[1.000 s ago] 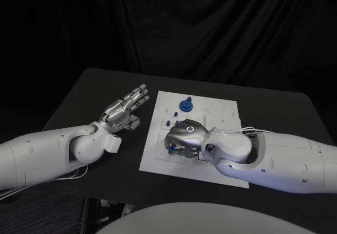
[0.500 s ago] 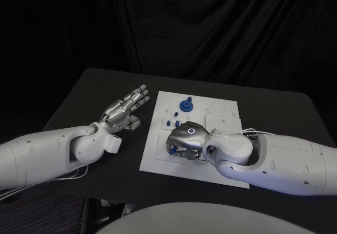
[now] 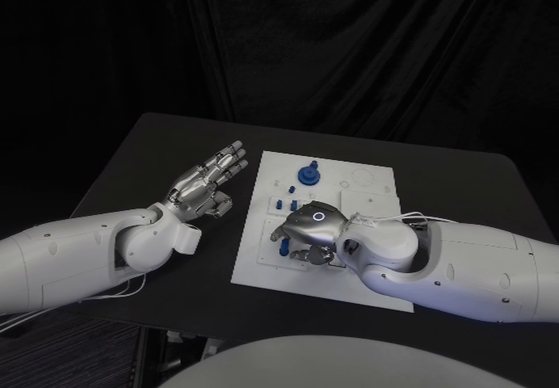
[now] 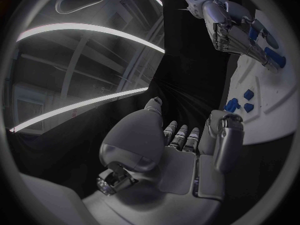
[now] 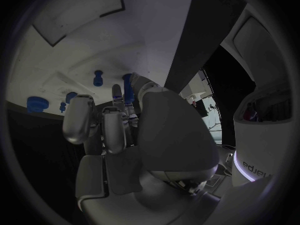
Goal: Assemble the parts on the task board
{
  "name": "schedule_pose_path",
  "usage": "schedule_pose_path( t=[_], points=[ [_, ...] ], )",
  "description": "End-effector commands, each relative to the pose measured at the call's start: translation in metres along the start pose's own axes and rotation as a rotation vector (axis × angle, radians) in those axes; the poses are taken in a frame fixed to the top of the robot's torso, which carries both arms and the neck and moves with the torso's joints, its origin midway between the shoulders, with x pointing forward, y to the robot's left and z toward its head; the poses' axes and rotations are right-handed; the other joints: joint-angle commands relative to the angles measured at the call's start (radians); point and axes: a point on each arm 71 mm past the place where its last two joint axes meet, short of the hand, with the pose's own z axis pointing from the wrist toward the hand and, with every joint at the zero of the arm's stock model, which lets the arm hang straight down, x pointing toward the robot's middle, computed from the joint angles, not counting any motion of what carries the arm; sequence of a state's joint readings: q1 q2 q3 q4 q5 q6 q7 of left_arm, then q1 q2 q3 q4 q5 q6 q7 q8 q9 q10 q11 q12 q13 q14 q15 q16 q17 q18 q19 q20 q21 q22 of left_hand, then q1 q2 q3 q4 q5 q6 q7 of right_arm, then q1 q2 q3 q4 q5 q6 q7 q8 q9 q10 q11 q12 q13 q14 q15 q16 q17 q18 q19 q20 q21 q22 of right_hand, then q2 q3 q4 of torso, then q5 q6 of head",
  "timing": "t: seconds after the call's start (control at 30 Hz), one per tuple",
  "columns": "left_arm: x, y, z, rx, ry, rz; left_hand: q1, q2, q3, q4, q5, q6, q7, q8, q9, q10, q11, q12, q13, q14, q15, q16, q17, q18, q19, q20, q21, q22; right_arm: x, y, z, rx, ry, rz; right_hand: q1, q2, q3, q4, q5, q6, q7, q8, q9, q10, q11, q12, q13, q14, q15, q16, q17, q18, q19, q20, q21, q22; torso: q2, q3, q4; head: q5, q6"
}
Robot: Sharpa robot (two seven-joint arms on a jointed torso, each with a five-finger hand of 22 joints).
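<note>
**Task board with blue parts, right robot hand bent over its near half**

Task board (image 3: pixel 371 187): white rectangular plate in the middle of the black bench (image 3: pixel 152 149). Its long axis runs from the robot's side toward the far edge of the bench, leaning slightly toward the robot's right at the far end.

Parts on the board: a low, wide round blue part (image 3: pixel 308 174) lies near the board's far end. Small blue pieces (image 3: pixel 285 201) lie between the round part and the right robot hand, close to the board's left edge. Which way these small pieces point is too fine to tell.

Right robot hand (image 3: pixel 305 234): over the near half of the board, back of the hand up, fingers curled down toward the plate. In the right wrist view the fingertips (image 5: pixel 116 91) reach among blue pieces (image 5: pixel 98 77) on the white surface; whether one is pinched cannot be told. Against the frame one second earlier, the hand has rolled slightly and its fingers sit lower and less tucked; the board and round part have not shifted.

Left robot hand (image 3: pixel 208 184): above the bench just left of the board, released, most fingers straight and close together, pointing toward the bench's far edge, holding nothing. It has kept the same pose throughout.
</note>
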State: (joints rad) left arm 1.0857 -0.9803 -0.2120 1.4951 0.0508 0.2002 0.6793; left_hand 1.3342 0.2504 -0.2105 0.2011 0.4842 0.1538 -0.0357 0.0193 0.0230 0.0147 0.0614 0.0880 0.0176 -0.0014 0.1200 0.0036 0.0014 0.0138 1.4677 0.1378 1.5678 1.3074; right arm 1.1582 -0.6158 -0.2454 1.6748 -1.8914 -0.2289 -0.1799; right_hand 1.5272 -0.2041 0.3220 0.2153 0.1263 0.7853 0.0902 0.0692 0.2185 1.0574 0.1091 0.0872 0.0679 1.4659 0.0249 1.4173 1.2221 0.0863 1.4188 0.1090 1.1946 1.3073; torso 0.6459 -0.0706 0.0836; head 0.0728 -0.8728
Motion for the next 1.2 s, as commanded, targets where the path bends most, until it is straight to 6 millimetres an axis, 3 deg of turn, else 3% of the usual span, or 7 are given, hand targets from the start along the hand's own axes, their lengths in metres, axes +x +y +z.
schedule_pose_path(
  t=[0.03,0.07,0.2,0.73,0.9,1.03,1.2],
  points=[
    [0.002,0.000,0.001,0.014,0.010,-0.013,0.009,-0.003,-0.001,-0.005,0.004,0.000,0.003,0.006,0.001,0.001,0.004,0.003,0.001,0.001,0.006,-0.004,-0.001,-0.014,0.103,0.008,0.003,0.263,0.002,-0.003,0.000,0.028,0.014,-0.001,0.000,0.000,-0.074,0.013,-0.006,-0.196,-0.029,-0.013,-0.065,-0.088,0.022,-0.017,0.000,0.003,0.018,-0.008,-0.019,-0.003,-0.009,0.027,-0.027,0.146,0.000,-0.0006,0.0009,-0.001,0.000],
    [0.002,0.000,0.001,0.014,0.010,-0.013,0.007,-0.004,-0.002,-0.004,0.001,0.001,0.003,0.006,0.001,0.001,0.003,0.003,0.001,0.001,0.006,-0.004,-0.001,-0.014,0.103,0.009,0.003,0.263,0.002,-0.003,0.000,0.027,0.008,0.000,0.017,-0.013,-0.140,0.050,0.000,-0.342,-0.056,-0.024,-0.109,-0.145,0.026,-0.018,-0.001,-0.006,0.018,-0.017,-0.037,0.003,-0.020,0.033,-0.050,0.140,0.000,-0.0008,0.0006,0.000,0.000],
    [0.002,0.000,0.000,0.014,0.008,-0.012,0.006,-0.004,-0.003,-0.004,0.000,0.001,0.003,0.006,0.001,0.001,0.004,0.004,0.001,0.001,0.005,-0.004,-0.001,-0.014,0.103,0.010,0.003,0.263,0.000,-0.006,-0.003,0.027,-0.028,0.015,0.034,-0.036,-0.187,0.080,-0.007,-0.419,-0.078,-0.029,-0.136,-0.204,0.032,-0.014,-0.002,-0.018,0.014,-0.027,-0.058,0.010,-0.033,0.033,-0.078,0.132,0.000,-0.0014,0.0003,0.003,0.000],
    [0.000,-0.001,-0.002,0.014,-0.002,-0.007,0.006,-0.005,-0.003,-0.004,0.001,0.002,0.003,0.006,0.001,0.001,0.004,0.005,0.002,0.001,0.005,-0.004,-0.001,-0.014,0.103,0.012,0.003,0.263,-0.057,-0.055,-0.071,0.168,-0.246,0.113,0.037,0.002,-0.154,0.075,-0.006,-0.224,-0.039,0.015,-0.113,-0.208,0.025,0.059,0.009,-0.015,0.014,-0.022,-0.051,0.007,-0.027,0.030,-0.074,0.136,-0.004,0.0000,0.0006,-0.013,0.000],
    [0.000,-0.002,-0.003,0.014,-0.007,-0.004,0.006,-0.005,-0.003,-0.005,0.002,0.004,0.003,0.006,0.002,0.001,0.004,0.006,0.002,0.001,0.004,-0.004,-0.001,-0.014,0.103,0.013,0.003,0.263,-0.073,-0.076,-0.106,0.276,-0.280,0.186,0.062,0.052,-0.107,0.059,0.048,0.088,0.053,0.111,-0.060,0.000,-0.025,0.229,0.066,-0.007,-0.019,-0.015,-0.040,0.005,-0.015,0.010,-0.054,0.142,-0.003,-0.0008,-0.0015,-0.034,0.000],
    [0.001,-0.002,-0.003,0.014,-0.008,-0.002,0.005,-0.006,-0.004,-0.005,0.003,0.006,0.003,0.007,0.002,0.001,0.005,0.007,0.002,0.001,0.004,-0.004,-0.001,-0.014,0.103,0.013,0.003,0.263,-0.068,-0.095,-0.133,0.399,-0.235,0.278,0.090,0.066,-0.097,0.006,0.066,0.232,0.005,0.226,0.008,0.074,-0.079,0.539,0.276,-0.046,-0.068,-0.087,-0.151,0.022,-0.053,-0.045,-0.148,0.114,-0.002,-0.0017,-0.0029,-0.057,0.000],
    [0.001,-0.002,-0.003,0.014,-0.009,-0.002,0.006,-0.007,-0.004,-0.006,0.004,0.006,0.004,0.007,0.002,0.001,0.007,0.008,0.002,0.001,0.004,-0.004,-0.001,-0.014,0.103,0.014,0.003,0.263,-0.040,-0.113,-0.163,0.565,-0.134,0.383,0.044,0.065,-0.021,0.010,0.024,0.196,-0.009,0.372,0.120,0.287,-0.098,1.360,1.234,-0.011,-0.081,-0.059,-0.072,0.013,-0.029,-0.054,-0.133,0.123,-0.001,-0.0040,-0.0020,-0.087,0.000]
  ],
)
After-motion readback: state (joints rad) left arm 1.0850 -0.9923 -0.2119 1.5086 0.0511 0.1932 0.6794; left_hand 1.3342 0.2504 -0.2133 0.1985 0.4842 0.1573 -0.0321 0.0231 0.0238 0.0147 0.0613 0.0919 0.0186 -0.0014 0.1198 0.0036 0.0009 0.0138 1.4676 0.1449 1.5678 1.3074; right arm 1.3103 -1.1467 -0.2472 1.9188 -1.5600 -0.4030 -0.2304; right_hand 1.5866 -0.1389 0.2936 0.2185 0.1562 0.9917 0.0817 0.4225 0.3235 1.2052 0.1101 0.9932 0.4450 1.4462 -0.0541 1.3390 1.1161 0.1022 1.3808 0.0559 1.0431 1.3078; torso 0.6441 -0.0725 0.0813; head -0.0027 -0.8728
